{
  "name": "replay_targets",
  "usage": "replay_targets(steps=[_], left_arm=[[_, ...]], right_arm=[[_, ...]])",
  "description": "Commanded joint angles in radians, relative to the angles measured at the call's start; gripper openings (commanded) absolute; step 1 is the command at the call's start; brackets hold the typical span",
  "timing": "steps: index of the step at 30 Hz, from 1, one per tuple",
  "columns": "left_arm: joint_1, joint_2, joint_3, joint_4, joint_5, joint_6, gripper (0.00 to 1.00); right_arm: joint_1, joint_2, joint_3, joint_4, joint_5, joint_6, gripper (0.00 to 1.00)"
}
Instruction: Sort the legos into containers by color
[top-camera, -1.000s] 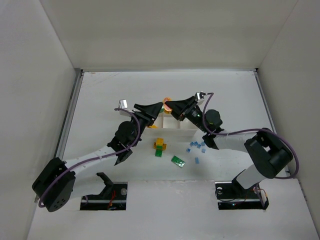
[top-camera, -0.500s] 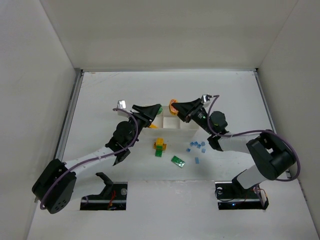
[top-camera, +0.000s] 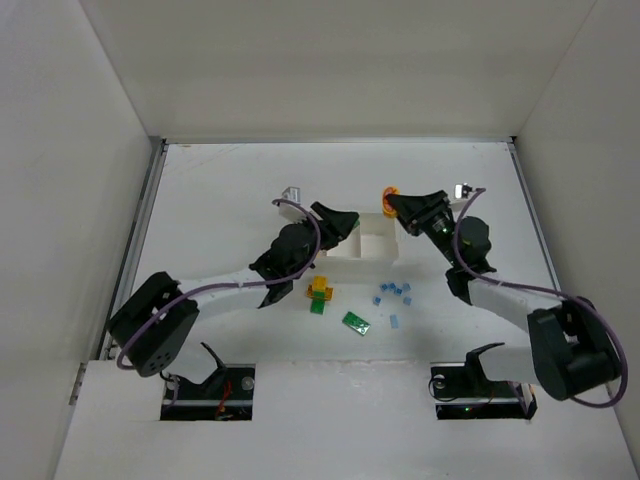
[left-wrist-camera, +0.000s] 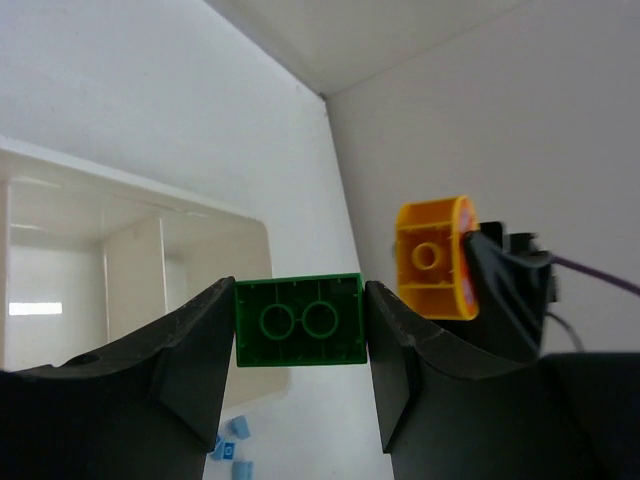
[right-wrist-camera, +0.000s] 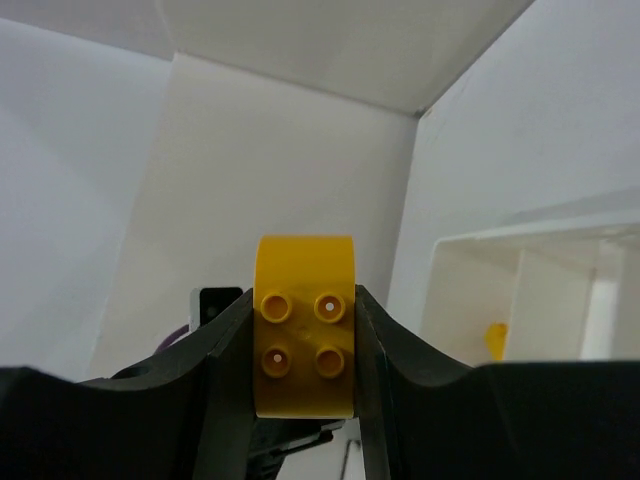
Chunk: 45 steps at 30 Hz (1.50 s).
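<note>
One green lego (left-wrist-camera: 298, 322), one yellow lego (right-wrist-camera: 303, 325)

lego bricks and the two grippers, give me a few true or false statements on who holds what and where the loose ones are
1. The left gripper is clamped on a green brick. True.
2. The right gripper is empty. False: it holds a yellow brick between its fingers.
3. The light blue bricks lie inside the tray. False: they lie loose on the table, on the near side of the tray.
4. A yellow piece shows inside one tray compartment in the right wrist view. True.
</note>
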Motion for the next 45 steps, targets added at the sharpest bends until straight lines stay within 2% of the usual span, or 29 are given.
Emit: replay_targets(steps=[1,6,10,12,15,16,20,25,30,35,45], left_arm=[[-0.035,0.07,0.095,-0.019,-0.016,0.088,0.17],[-0.099,0.199,0.241,-0.109,-0.018,0.176,0.2],[-0.142,0.272,0.331,-0.186,-0.048,0.243,0.24],[-0.159,0.295,0.367,-0.224,-0.073,0.275,0.3],[-0.176,0.317,0.408,-0.279,-0.119,0.317,0.52],[-0.181,0.317,0.413,-0.289,-0.134,0.326,0.56],[-0.182,0.273,0.385,-0.289,-0.186,0.354,0.62],[-0.146,0.169,0.286,-0.273,-0.222,0.343,0.62],[-0.089,-0.005,0.138,-0.258,-0.234,0.339,0.49],[-0.023,-0.216,-0.027,-0.284,-0.263,0.335,0.35],[0.009,-0.545,-0.245,-0.519,-0.324,0.334,0.35]], right_arm=[[-0.07,-0.146,-0.011,-0.194,0.048,-0.193,0.31],[-0.09,-0.328,-0.008,-0.426,0.156,-0.377,0.32],[-0.084,-0.392,-0.014,-0.476,0.205,-0.434,0.33],[-0.08,-0.408,-0.021,-0.481,0.211,-0.443,0.33],[-0.08,-0.418,-0.026,-0.483,0.211,-0.449,0.33],[-0.08,-0.42,-0.026,-0.487,0.211,-0.452,0.33],[-0.064,-0.4,-0.011,-0.503,0.212,-0.477,0.33],[0.016,-0.35,0.021,-0.515,0.263,-0.514,0.33],[0.178,-0.207,0.147,-0.587,0.294,-0.609,0.32],[0.364,-0.009,0.302,-0.636,0.398,-0.693,0.33],[0.473,0.308,0.572,-0.697,0.42,-0.726,0.35]])
